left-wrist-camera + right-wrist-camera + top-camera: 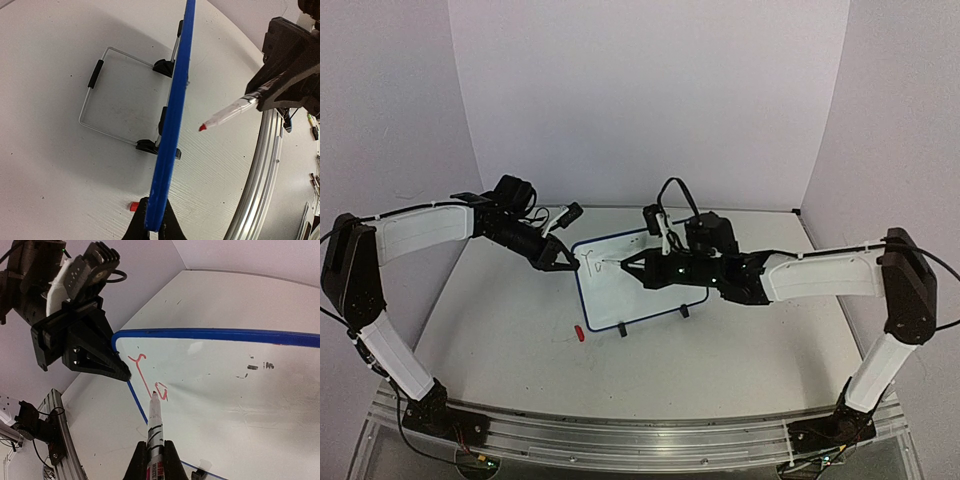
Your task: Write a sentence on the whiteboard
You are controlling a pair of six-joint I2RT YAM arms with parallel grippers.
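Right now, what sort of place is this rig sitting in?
Probably a lab test booth: plain white walls enclose a white table, an aluminium rail carries two robot arms, a whiteboard stands between them.

A matte white worktop (pixel 740 370) is spreading under soft, even light. A plain pale back wall (pixel 640 100) is rising behind it, while a lilac-tinted left panel (pixel 380 110) and right panel (pixel 905 110) are angling inward. A silver rail (pixel 620 432) is running along the near edge.

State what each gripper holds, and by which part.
Left gripper clamps the whiteboard by its blue side edge, near a corner. Right gripper holds a red marker by its barrel.
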